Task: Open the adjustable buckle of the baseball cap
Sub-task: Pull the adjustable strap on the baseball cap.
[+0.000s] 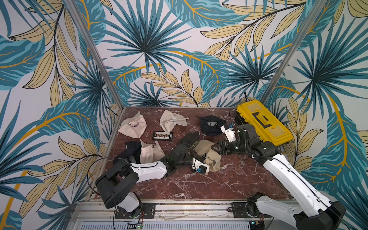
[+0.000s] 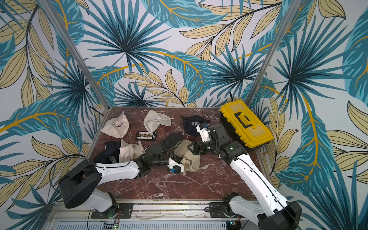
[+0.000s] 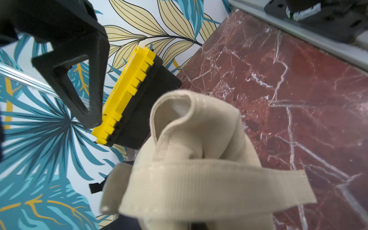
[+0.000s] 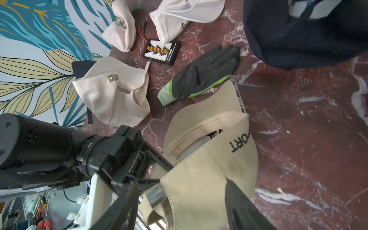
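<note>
The tan baseball cap [image 1: 211, 157] lies crumpled mid-table, with "SPORT" lettering showing in the right wrist view [image 4: 209, 175]. My left gripper [image 1: 200, 158] is shut on the cap's back strap [image 3: 209, 189], whose free end sticks out loose. The metal buckle [image 4: 154, 196] shines at the strap's root, right beside the left gripper's fingers [image 4: 153, 181]. My right gripper [image 4: 181, 184] stands open, its two black fingers set wide on either side of the cap's back panel. In a top view the right gripper [image 2: 192, 148] hovers at the cap's right side.
A yellow toolbox [image 1: 262, 123] stands at the back right. Three cream caps [image 1: 133, 127] [image 1: 171, 120] and two navy caps lie around. A black glove [image 1: 190, 138] and a small black board [image 1: 162, 135] lie behind the tan cap.
</note>
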